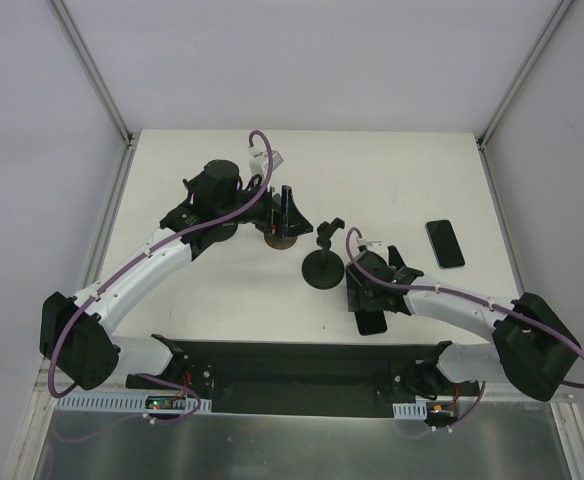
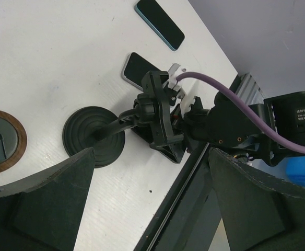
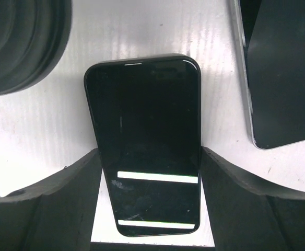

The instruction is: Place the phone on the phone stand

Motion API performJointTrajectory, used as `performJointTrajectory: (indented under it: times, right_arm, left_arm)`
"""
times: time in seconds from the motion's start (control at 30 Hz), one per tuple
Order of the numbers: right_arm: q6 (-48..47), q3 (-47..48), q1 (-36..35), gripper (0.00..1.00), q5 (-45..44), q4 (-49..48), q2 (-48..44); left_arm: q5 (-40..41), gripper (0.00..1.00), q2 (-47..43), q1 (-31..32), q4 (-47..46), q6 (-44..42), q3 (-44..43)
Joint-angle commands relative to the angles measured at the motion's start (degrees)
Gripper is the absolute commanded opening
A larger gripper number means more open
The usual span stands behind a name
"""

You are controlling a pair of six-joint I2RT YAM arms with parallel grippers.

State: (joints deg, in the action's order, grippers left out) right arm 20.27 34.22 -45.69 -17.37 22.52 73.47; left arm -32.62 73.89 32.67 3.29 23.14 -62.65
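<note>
The phone (image 3: 144,146) sat just right of the phone stand (image 1: 322,265), pinched along its 2 long edges by the narrowed fingers of the right gripper (image 3: 150,152). The left gripper (image 1: 284,222), left of the stand, gaped wide and empty. The phone looked stiff, light and slick-glassed, so its edges suited gripping.

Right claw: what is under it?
A dark phone, held at its long sides by the claw, with the white table beneath. In the top view the claw covers all but one end of it.

Bright even light; soft shadows; glare stripes on phone (image 3: 144,130).
</note>
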Motion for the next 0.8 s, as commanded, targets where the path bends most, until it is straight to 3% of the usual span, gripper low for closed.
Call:
performJointTrajectory:
  times: [0.0,0.07,0.1,0.2,0.53,0.77]
  right_arm:
    - [-2.2,-2.4,-3.7,0.35,-2.2,-2.2,-4.1]
    - [-2.5,-4.4,-4.6,0.27,-2.1,-4.1,-9.0]
    - [-2.5,-5.3,-4.6,0.17,-2.2,-6.0,-10.8]
    - [-2.7,-8.4,-4.7,0.01,-2.8,-8.5,-17.6]
    - [-4.9,-14.3,-4.7,0.01,-2.1,-14.7,-38.8]
    - [-10.9,-8.7,-4.8,0.01,5.0,-15.0,-45.3]
  left_arm:
    - [-1.6,0.89,-0.2,0.4,-0.9,-1.2,-2.4]
    - [-1.6,0.89,-0.5,0.5,-0.9,-1.2,-2.4]
    - [-1.6,0.89,-0.6,0.5,-0.9,-1.2,-2.4]
    - [-1.8,0.88,-0.6,0.4,-0.9,-1.1,-2.5]
    - [-7.6,0.75,-2.2,3.3,-3.2,-3.8,-3.0]
    - [-8.7,0.79,-3.4,9.9,-4.7,-7.7,-2.2]
